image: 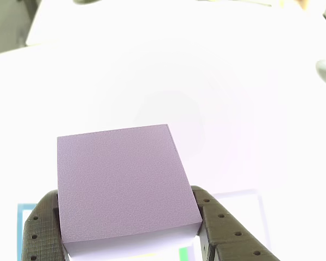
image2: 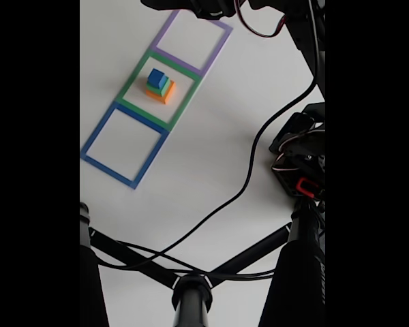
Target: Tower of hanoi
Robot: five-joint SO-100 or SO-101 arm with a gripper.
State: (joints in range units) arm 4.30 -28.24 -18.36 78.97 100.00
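The other view sits on the gripper (image: 131,239) and looks forward and down, very close to the purple block (image: 122,182) between the dark fingers (image: 228,231). The fixed view looks down from high above the white table (image2: 211,157), far away, over the three square outlines (image2: 126,144). Both views share this table.

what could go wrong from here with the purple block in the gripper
The purple block sits between the gripper fingers, held only at its sides, so it could tilt or slip out on release. It also covers much of the other view, so aiming it into a square outline may be hard. In the fixed view, the stack of orange, green and blue blocks sits in the green outline; a low pass might knock it.
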